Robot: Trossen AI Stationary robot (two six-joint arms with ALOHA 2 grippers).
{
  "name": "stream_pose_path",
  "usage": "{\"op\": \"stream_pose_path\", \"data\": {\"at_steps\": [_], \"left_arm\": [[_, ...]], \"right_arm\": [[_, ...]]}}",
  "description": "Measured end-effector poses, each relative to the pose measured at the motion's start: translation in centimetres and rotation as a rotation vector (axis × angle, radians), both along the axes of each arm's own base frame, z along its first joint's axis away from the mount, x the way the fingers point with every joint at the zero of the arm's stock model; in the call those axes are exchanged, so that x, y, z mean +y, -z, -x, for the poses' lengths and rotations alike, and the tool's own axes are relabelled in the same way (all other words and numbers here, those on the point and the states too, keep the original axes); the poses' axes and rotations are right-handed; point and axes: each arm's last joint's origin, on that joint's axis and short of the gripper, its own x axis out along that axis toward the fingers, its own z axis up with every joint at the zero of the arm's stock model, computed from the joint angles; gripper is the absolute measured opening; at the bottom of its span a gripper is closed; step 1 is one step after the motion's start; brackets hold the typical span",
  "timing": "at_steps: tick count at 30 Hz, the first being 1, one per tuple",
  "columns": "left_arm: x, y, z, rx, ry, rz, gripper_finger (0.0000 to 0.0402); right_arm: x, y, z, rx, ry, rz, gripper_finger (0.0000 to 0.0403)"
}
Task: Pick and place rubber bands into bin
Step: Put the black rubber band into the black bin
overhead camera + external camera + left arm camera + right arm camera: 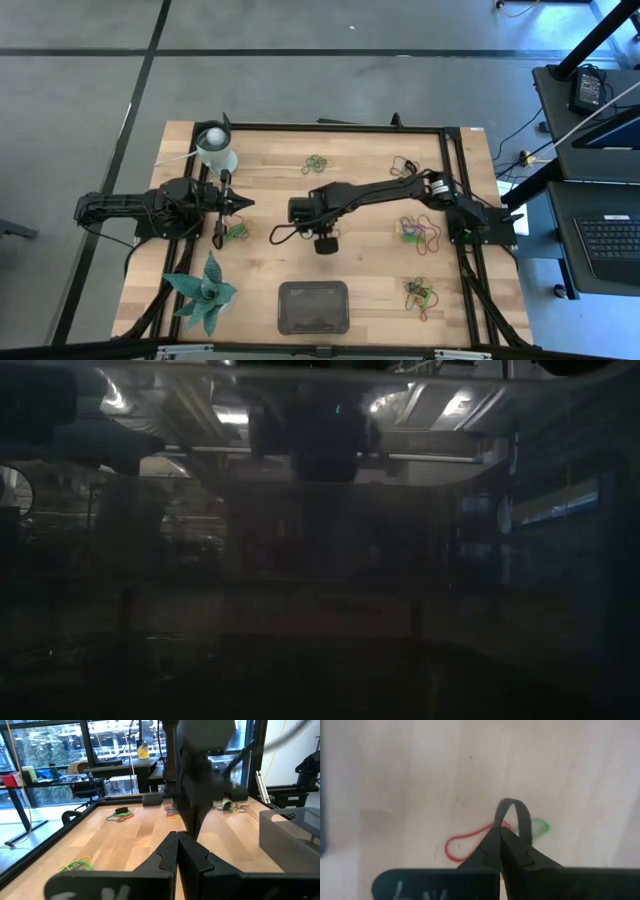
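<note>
A black rubber band stands looped right at the tips of the right gripper, whose fingers are pinched shut on it at mid-table; the bin lies near, toward the front edge. Left gripper waits closed

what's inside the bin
The bin shows only its bare dark floor in the high view; no rubber bands are visible in it. The other views don't reveal its inside.

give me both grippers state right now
left gripper: shut, holding nothing, parked near the white lamp.
right gripper: shut on a black rubber band, over the table.
</note>
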Motion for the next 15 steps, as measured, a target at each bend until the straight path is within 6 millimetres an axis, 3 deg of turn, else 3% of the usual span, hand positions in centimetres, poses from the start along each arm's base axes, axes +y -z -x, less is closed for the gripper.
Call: {"op": "stream_pose_path", "data": {"at_steps": [8,15], "left_arm": [[0.0,0.0,0.0,-0.002,0.003,0.0,0.0004],[0.0,-0.1,0.0,-0.006,0.003,0.0,0.0004]], "right_arm": [[0.1,-7.1,2.9,-0.137,0.046,0.039,0.0001],[2.2,-13.4,6.6,-0.298,0.05,0.031,0.0]]}}
